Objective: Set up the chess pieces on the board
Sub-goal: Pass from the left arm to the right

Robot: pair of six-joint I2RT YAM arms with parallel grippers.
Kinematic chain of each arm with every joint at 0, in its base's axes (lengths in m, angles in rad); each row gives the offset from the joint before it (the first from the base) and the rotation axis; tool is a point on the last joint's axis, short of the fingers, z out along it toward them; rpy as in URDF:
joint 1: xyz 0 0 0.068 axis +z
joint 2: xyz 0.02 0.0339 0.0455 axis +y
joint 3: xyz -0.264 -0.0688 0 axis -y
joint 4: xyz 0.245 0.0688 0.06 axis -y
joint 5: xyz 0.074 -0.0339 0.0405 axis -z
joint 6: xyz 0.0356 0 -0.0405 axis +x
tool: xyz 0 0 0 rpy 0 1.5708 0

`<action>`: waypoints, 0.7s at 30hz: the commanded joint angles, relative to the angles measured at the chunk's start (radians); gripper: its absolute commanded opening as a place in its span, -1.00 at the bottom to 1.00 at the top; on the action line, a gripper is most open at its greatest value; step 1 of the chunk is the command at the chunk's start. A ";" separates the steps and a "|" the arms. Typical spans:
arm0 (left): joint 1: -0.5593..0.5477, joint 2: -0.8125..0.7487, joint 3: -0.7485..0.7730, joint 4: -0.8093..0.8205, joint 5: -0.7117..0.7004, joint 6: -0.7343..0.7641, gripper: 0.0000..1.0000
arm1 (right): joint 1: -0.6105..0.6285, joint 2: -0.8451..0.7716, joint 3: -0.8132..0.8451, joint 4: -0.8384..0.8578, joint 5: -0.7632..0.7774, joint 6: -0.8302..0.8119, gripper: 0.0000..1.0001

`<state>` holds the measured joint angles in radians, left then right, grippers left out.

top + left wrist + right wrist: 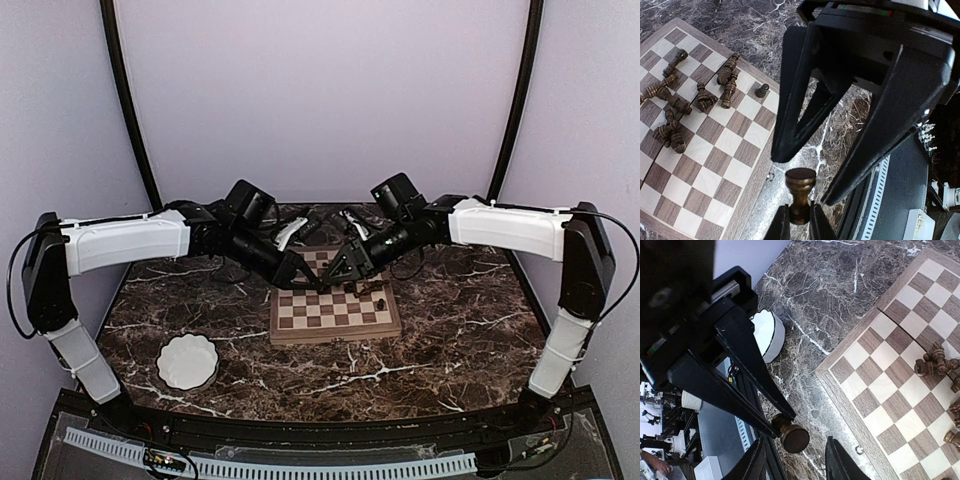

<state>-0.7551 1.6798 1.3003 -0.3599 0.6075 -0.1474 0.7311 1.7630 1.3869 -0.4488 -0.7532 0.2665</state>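
The left gripper pinches a brown chess piece by its stem at the bottom centre of the left wrist view, over the marble table just beside the board. The right gripper has its fingers spread either side of that piece's base. The other chess pieces lie mostly toppled on the board, upper left.

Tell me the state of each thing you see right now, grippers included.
left gripper: shut on one chess piece
right gripper: open, fingers either side of that piece
board: unfolded, lying flat
other chess pieces: mostly toppled on the board, one standing
bowl: upright, looks empty
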 commanded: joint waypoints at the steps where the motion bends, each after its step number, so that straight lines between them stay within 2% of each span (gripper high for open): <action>1: 0.002 -0.051 -0.023 0.047 0.041 -0.007 -0.85 | -0.014 0.012 -0.005 0.075 -0.078 0.063 -0.18; 21: -0.009 -0.085 -0.060 0.105 0.056 -0.048 -0.84 | -0.037 0.009 -0.117 0.293 -0.202 0.241 -0.35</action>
<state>-0.7574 1.6554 1.2575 -0.2783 0.6525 -0.1921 0.6926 1.7721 1.2961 -0.2356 -0.9043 0.4568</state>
